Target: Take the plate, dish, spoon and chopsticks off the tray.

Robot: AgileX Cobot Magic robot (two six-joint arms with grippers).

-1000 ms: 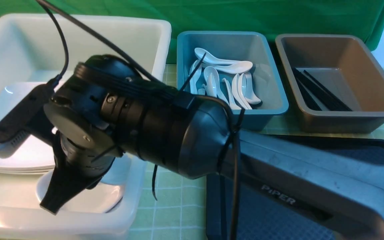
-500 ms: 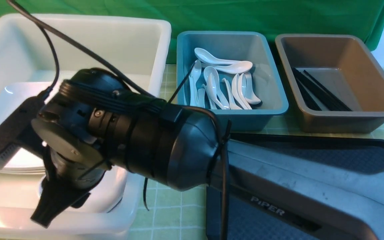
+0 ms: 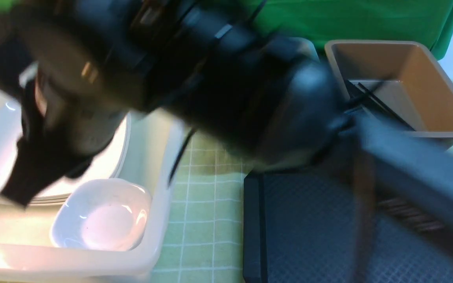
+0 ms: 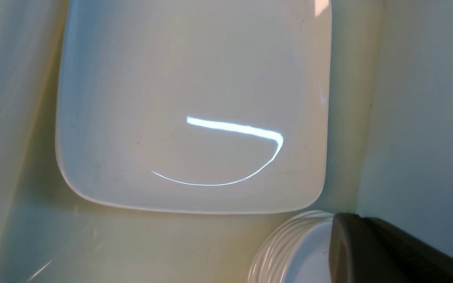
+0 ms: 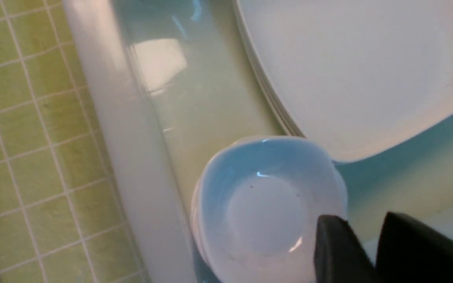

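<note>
Blur smears your right arm across the far half of the front view. Your right gripper [image 5: 362,221] hangs over the near right corner of the large white plastic tub [image 3: 159,220], its black fingers [image 5: 336,251] slightly parted and released. Below it, in that corner, sits the small deep white dish [image 3: 100,214], topmost of a nested stack, just beside the large flat glossy white plate [image 4: 191,106] that tops a pile towards the tub's left side. Your left gripper [image 4: 344,243] is clenched above the tub, grasping nothing. The thin black chopsticks [image 3: 380,104] lie in the brown rectangular bin [image 3: 442,78]. The big black diamond-textured tray [image 3: 309,220] rests on the green checked cloth [image 3: 207,204], right of the tub.
</note>
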